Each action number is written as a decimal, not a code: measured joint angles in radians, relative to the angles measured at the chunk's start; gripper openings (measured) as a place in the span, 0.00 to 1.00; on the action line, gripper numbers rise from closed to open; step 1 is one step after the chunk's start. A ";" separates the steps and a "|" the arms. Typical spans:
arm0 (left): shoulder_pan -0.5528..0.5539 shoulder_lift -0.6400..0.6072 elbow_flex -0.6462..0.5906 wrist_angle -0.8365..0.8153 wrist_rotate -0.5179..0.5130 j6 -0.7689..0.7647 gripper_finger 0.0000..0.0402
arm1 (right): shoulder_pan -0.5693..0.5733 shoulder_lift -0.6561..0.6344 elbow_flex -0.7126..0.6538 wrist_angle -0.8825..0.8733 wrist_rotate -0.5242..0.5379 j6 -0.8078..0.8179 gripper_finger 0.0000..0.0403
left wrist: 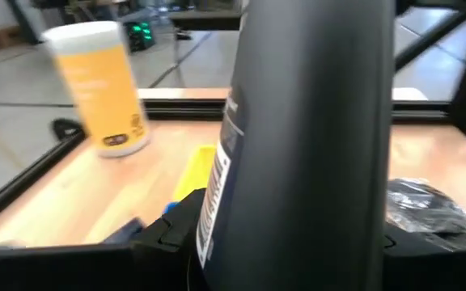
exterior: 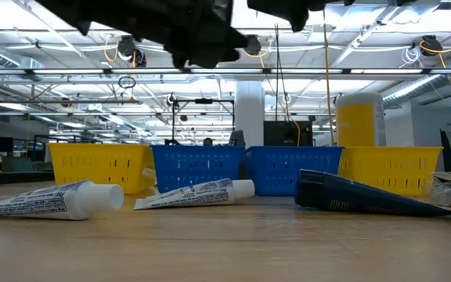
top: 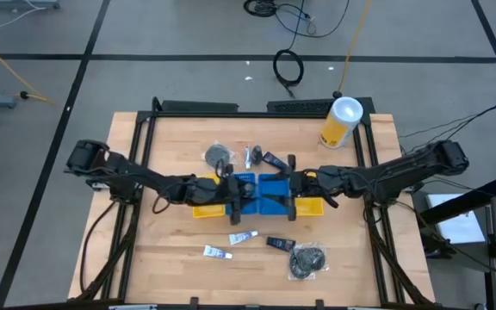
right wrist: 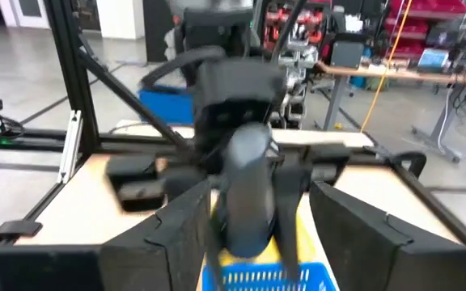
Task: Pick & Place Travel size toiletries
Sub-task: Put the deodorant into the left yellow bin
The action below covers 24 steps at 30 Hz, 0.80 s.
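A dark navy bottle (left wrist: 314, 121) with a pale label fills the left wrist view. My left gripper (top: 233, 191) is shut on it above the blue bins (top: 258, 191). In the right wrist view the bottle stands upright (right wrist: 245, 190), its side to the camera. My right gripper (right wrist: 257, 222) is open there, one finger on each side of the bottle; whether it touches, I cannot tell. Two white tubes (top: 216, 252) (top: 242, 238), a dark packet (top: 280, 244) and a grey-black bundle (top: 308, 261) lie flat on the near table. Another bundle (top: 218, 155) and small items (top: 269, 159) lie behind the bins. My left gripper holds the dark navy bottle upright, around its side (right wrist: 241, 141). The fingers' tips show on either side of the bottle in the left wrist view. The hold comes level from the table's left. The bottle sticks up between the left fingers, lifted clear above a blue bin (right wrist: 265, 279).
Four small bins stand in a row at mid-table: yellow (exterior: 100, 166), blue (exterior: 198, 167), blue (exterior: 292, 168), yellow (exterior: 386, 168). A tall yellow canister with a white lid (top: 341, 120) stands at the far right. A black frame rims the table (top: 149, 129).
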 joint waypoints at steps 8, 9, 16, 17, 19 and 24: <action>-0.006 -0.169 -0.190 0.004 -0.140 -0.143 0.46 | 0.037 -0.012 0.000 -0.054 0.000 0.007 0.50; -0.009 -0.176 -0.213 0.001 -0.151 -0.168 0.46 | 0.041 -0.012 0.000 -0.053 0.000 0.007 0.50; -0.053 -0.177 -0.339 0.010 -0.250 -0.286 0.43 | 0.054 -0.012 0.000 -0.053 0.001 0.004 0.49; -0.058 -0.177 -0.351 0.011 -0.268 -0.298 0.43 | 0.054 -0.012 0.000 -0.053 0.001 0.004 0.49; -0.070 -0.177 -0.376 0.015 -0.303 -0.330 0.43 | 0.054 -0.012 0.000 -0.053 0.000 0.004 0.49; -0.091 -0.177 -0.429 0.010 -0.364 -0.383 0.46 | 0.054 -0.012 0.000 -0.053 0.000 0.003 0.49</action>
